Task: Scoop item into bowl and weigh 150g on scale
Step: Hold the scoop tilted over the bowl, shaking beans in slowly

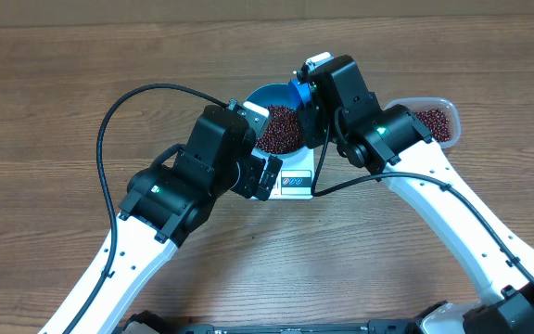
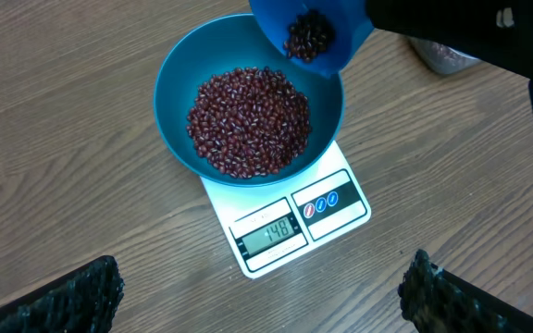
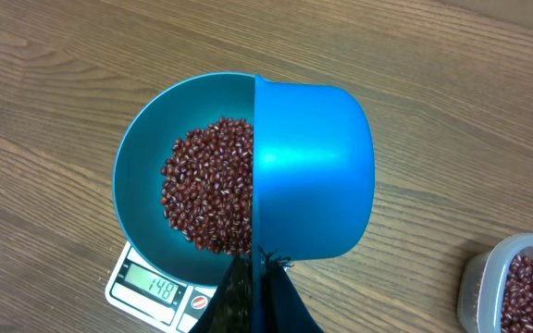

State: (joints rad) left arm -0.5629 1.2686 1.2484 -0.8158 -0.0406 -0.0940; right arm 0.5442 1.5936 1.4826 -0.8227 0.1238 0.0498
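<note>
The bright blue bowl [image 2: 169, 83] stands on the white scale [image 2: 340, 199] and holds a heap of red-brown beans [image 2: 248, 120]. The display [image 2: 268, 231] reads 148. My right gripper [image 3: 259, 264] is shut on the handle of a small blue scoop [image 3: 313, 166], which is tilted over the bowl's right rim. A few beans lie in the scoop [image 2: 308, 35]. My left gripper [image 2: 262, 296] hangs open above the left edge of the scale, its fingers [image 2: 72, 301] wide apart with nothing between them.
A clear plastic tub [image 1: 434, 121] with more beans sits to the right of the scale, also visible in the right wrist view as the tub [image 3: 516, 287]. A black cable [image 1: 109, 121] loops over the table at the left.
</note>
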